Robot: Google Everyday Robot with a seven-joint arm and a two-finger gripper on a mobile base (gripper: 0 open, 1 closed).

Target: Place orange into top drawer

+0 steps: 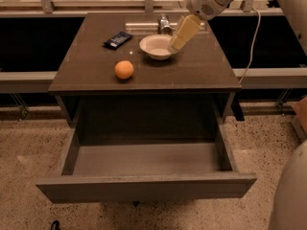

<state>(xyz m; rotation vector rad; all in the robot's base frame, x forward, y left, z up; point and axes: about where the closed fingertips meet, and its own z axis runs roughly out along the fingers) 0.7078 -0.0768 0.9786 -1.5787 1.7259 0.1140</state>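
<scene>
The orange (124,69) sits on the dark cabinet top (201,68), left of centre near the front edge. The top drawer (144,159) is pulled fully out below it, and its grey floor is bare. My gripper (175,46) hangs from the arm at the upper right, its cream-coloured fingers pointing down-left over the right rim of the white bowl (154,46). It is well to the right of and behind the orange and holds nothing that I can see.
A black packet (117,39) lies at the back left of the top. A small metal object (165,25) stands behind the bowl. A cable (253,37) hangs behind the cabinet at the right. Speckled floor surrounds the cabinet.
</scene>
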